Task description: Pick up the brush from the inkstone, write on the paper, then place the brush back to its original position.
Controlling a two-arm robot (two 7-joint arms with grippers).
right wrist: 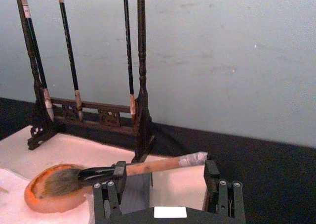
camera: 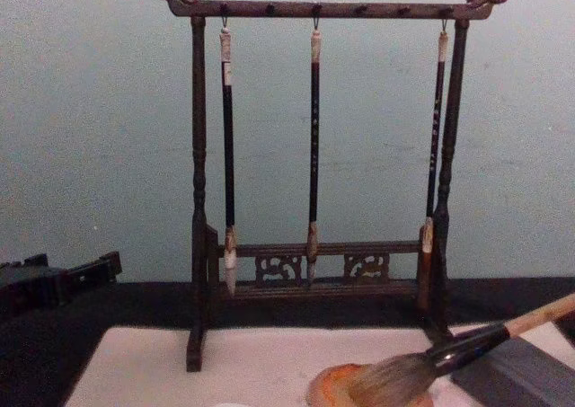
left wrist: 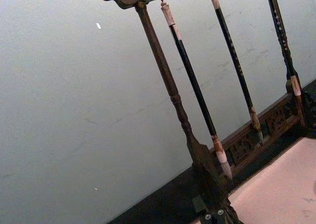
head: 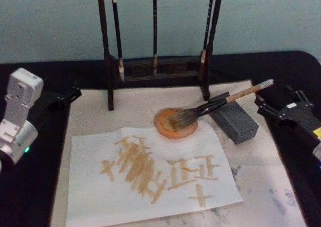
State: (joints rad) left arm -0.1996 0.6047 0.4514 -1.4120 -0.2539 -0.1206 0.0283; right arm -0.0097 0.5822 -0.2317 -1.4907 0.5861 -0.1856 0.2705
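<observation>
A dark wooden rack (camera: 377, 10) stands at the 12 o'clock edge of a pale mat (head: 276, 177), its top bar ending in carved dragon heads. Three thin dark brushes hang tips down from the bar: one (camera: 227, 155) toward 9 o'clock, one (camera: 314, 137) in the middle and one (camera: 436, 137) toward 3 o'clock, close to that post. The mat shows grey smudges toward 5 o'clock and lies on a black bench (head: 30, 197). A plain blue-green wall (camera: 90, 137) rises behind.

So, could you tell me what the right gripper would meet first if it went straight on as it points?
Most likely the brush, its handle lying across the grey block just ahead of the open right gripper.
</observation>
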